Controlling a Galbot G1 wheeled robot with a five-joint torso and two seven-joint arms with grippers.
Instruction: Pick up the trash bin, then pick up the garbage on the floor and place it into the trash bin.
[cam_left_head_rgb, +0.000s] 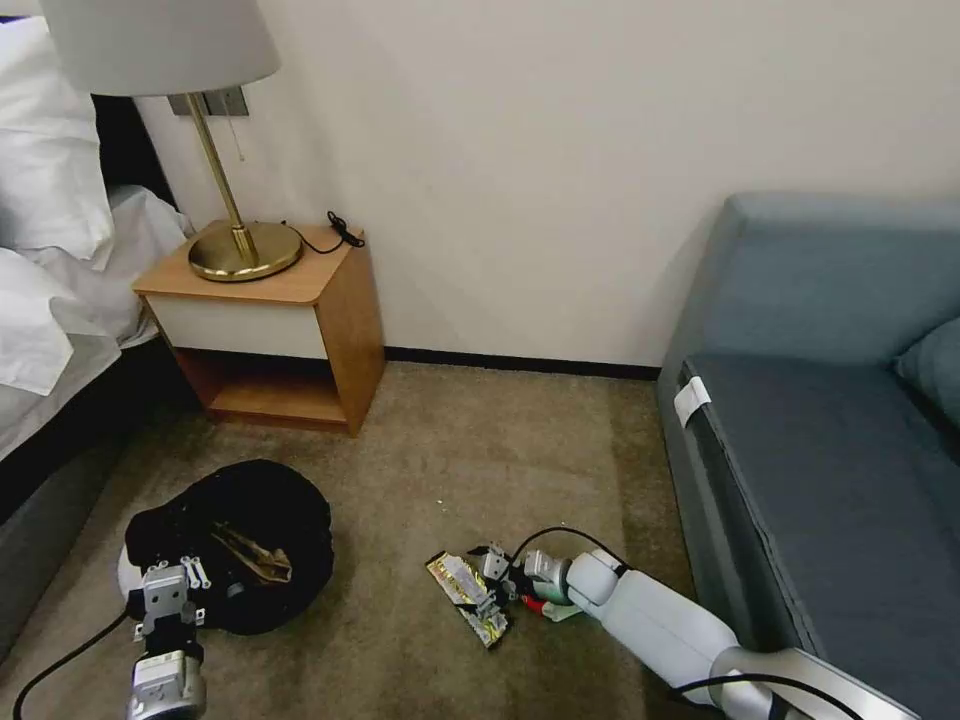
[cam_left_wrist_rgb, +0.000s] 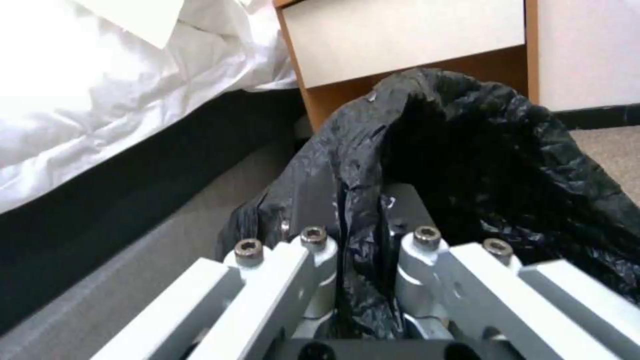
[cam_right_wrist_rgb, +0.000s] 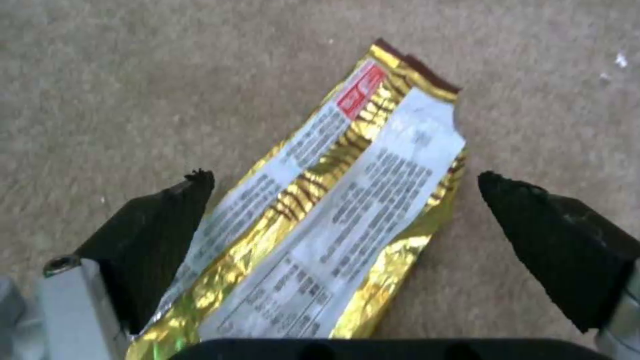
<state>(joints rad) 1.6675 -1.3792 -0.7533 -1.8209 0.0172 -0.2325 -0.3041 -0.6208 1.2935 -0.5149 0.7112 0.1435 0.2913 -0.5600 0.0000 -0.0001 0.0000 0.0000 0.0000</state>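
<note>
At seven o'clock in the head view, grips the trash bin (cam_left_head_rgb: 240, 540) by its near rim with the left claw (cam_left_head_rgb: 170, 585). Pinches tight on a fold of the black bag (cam_left_wrist_rgb: 467, 150), likely so the bin travels with the arm and its mouth stays open toward the litter. Cannot tell whether the bin is lifted clear of the carpet (cam_left_head_rgb: 420, 470) or resting on it. Already holds one crumpled brown paper (cam_left_head_rgb: 255, 562) inside the bag.

At six o'clock, a little right of centre, hangs the right claw (cam_left_head_rgb: 490, 572) low over the floor. Spread wide, with one black finger (cam_right_wrist_rgb: 167, 220) on each side of the flat gold-and-white wrapper (cam_right_wrist_rgb: 333, 225). Lined up, by the look of it, to close across the wrapper's narrow width rather than its length. Not yet pinched.

Counts out as follows:
- One bin and one bag.
- One paper inside the bag.
- One wrapper on the carpet.
- One red scrap (cam_left_head_rgb: 535, 604) at the wrapper's four o'clock, tucked beside the right wrist and too hidden to name.
- Two claws, one gripping, one open.

Around the room:
- One nightstand (cam_left_head_rgb: 330, 300) at ten o'clock.
- One lamp (cam_left_head_rgb: 245, 250) standing on it.
- One bed (cam_left_head_rgb: 50, 300) at nine.
- One sofa (cam_left_head_rgb: 820, 440) at three.
</note>
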